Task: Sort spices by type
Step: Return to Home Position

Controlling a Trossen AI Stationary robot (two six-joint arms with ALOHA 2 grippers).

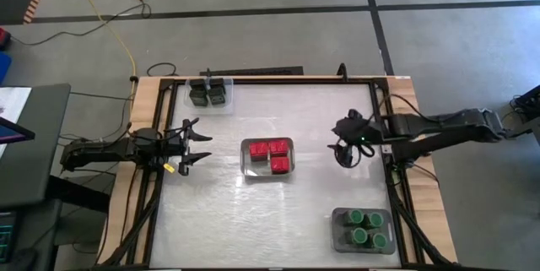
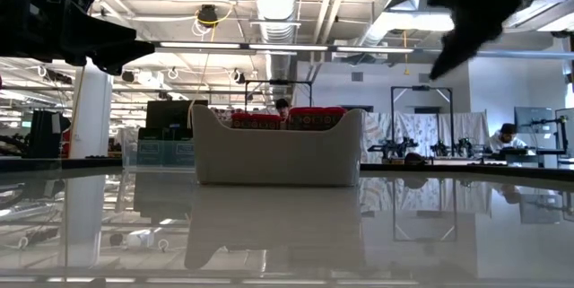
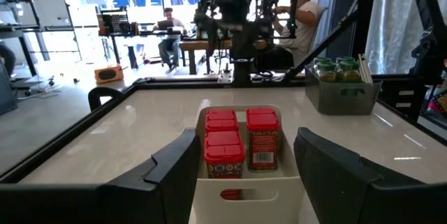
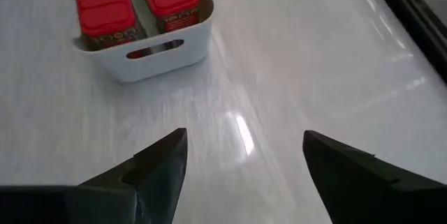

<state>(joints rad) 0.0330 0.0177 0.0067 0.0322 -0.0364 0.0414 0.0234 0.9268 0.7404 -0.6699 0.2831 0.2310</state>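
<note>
In the high view, the red spices (image 1: 270, 154) sit in the pale bin (image 1: 245, 161) at centre. The black spices (image 1: 207, 94) are in the clear bin (image 1: 228, 104) at upper left, and the green spices (image 1: 364, 227) in the dark bin (image 1: 338, 234) at lower right. The left gripper (image 1: 202, 145) at mid-left and the right gripper (image 1: 342, 143) right of centre hover, jaws open and empty.

Black wedge-fingered left end effector (image 3: 244, 135) and right end effector (image 4: 244, 137), small green light (image 1: 363, 140)

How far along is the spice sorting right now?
Sorting looks done: the red-capped spices sit in the middle bin, the black spices in the clear bin, the green-capped spices in the dark bin, and none lies loose on the table. Nothing is in hand: the left gripper and right gripper hover with jaws open and empty. Left to do: likely just parking the arms.
</note>
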